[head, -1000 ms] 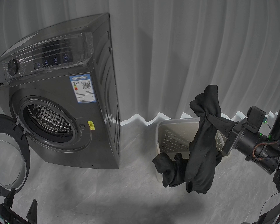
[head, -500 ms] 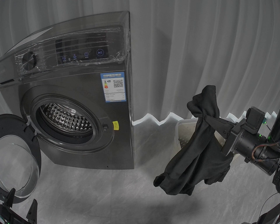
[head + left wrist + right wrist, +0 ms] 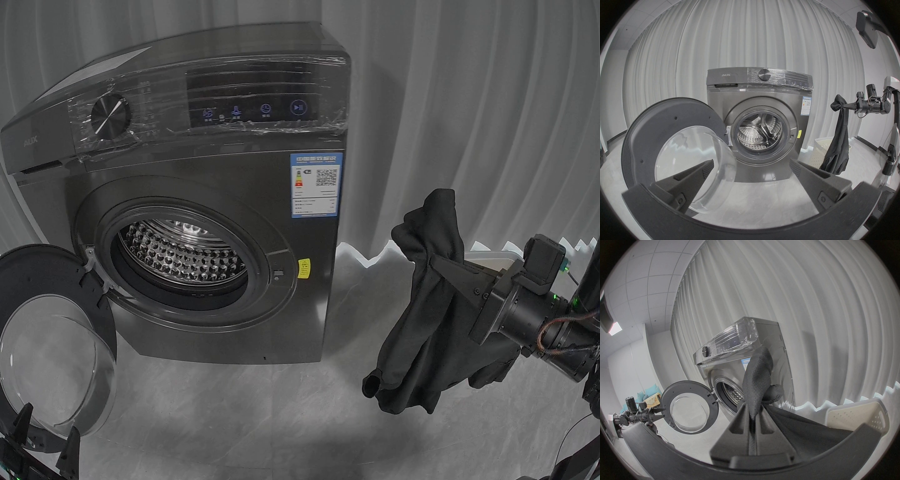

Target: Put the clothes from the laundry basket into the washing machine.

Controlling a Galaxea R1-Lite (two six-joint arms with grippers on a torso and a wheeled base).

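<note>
R gripper (image 3: pixel 437 261) jaws clamped on upper fold of black garment (image 3: pixel 425 331) | garment hangs off the floor, right of washing machine (image 3: pixel 206 156), just in front of laundry basket (image 3: pixel 859 416) | machine door (image 3: pixel 56 337) swung wide open, drum (image 3: pixel 181 253) exposed | L gripper (image 3: pixel 751 162) low near door, jaws spread, holding nothing

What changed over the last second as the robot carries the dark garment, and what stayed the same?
The whole robot moved left toward the washing machine, so machine and laundry basket only slid across the picture. The lower end of the dark garment, bunched at the basket before, now hangs free. Unchanged: right hand shut on the garment, left hand open and low, door open.
</note>
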